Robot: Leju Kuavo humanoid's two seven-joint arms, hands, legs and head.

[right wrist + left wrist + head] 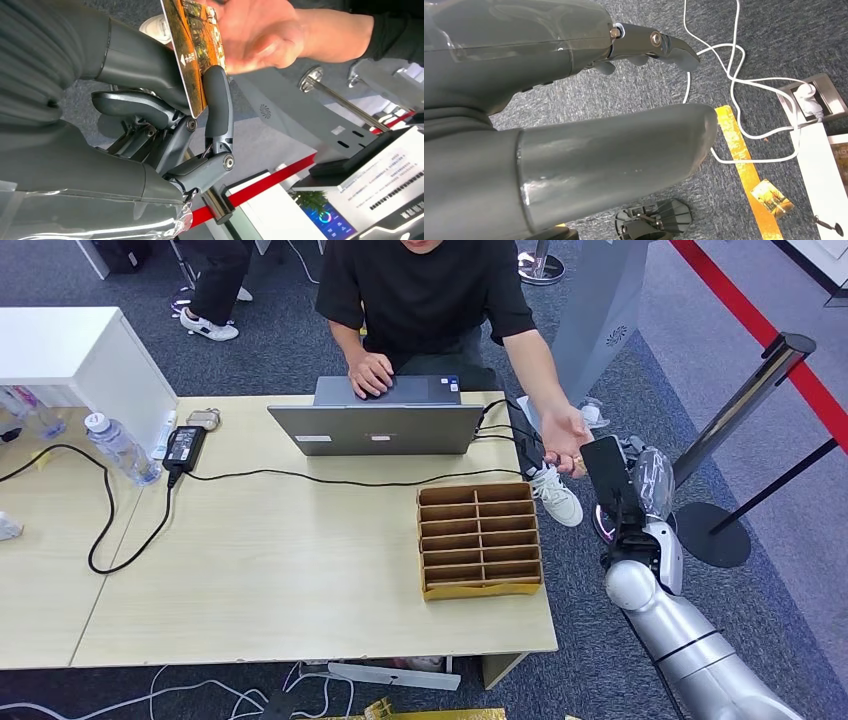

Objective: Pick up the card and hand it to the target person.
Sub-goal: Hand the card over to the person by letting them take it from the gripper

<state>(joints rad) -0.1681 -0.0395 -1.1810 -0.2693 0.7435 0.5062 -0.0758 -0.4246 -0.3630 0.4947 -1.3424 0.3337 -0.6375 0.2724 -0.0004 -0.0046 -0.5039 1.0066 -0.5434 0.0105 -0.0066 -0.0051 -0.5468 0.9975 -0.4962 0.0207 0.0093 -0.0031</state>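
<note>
1. Raised off the table's right end: right robot hand (pixel 622 502), pinching the card (pixel 196 52) between thumb and a dark finger, card edge-on and upright.
2. Touching or just short of the card's far end: person's open hand (pixel 260 32), palm toward the card; cannot tell whether contact is made. Seen from the head view, same person's hand (pixel 563 430) just beyond the right robot hand.
3. Well apart, hanging low over grey carpet: left robot hand (pixel 574 115), thumb and fingers apart, nothing between them.
4. On the table (pixel 250 570), just inboard of the right robot hand: cardboard slotted organizer (pixel 480 538), two columns of narrow compartments; no contents discernible in the slots.
5. Farther along the table, beyond the organizer: open grey laptop (pixel 378 420), person's other hand on its keyboard; black cables running from its side toward the table edge near the right robot hand.
6. At the table's far left end, well away: power adapter (pixel 184 447) with a looping black cord, and plastic water bottle (pixel 120 448).
7. Beside the right robot hand, on the outer side: stanchion post (pixel 745 400) with round base and red belt barrier.
8. Below the left robot hand, on the carpet: white cables (pixel 734 75), a floor socket with white plug (pixel 809 97), a yellow strip (pixel 744 165).
</note>
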